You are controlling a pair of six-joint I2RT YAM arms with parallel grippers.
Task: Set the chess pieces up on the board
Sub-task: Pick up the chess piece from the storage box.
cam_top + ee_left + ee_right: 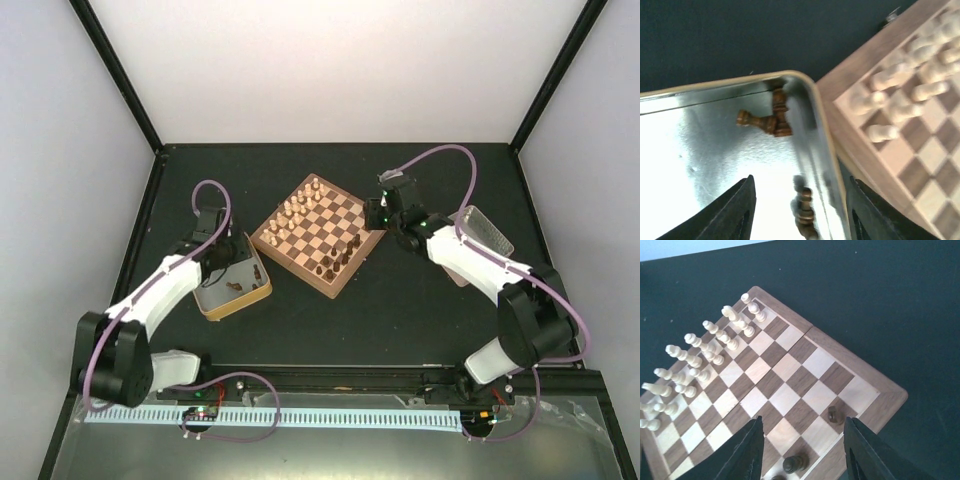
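The wooden chessboard (330,205) lies mid-table, turned like a diamond. Cream chessmen fill its far-left side. Several dark brown chess pieces (338,258) stand along its near-right edge. My left gripper (800,192) is open over a metal tray (700,150), with a dark piece (805,212) lying between its fingers and two more dark pieces (767,120) in the tray's corner. My right gripper (802,427) is open and empty above the board's right corner (860,375), over a dark piece (832,414) and another (795,463).
The left tray (252,293) touches the board's left rim (840,100). A second metal tray (487,230) leans at the right behind the right arm. Black frame posts stand at the table's back corners.
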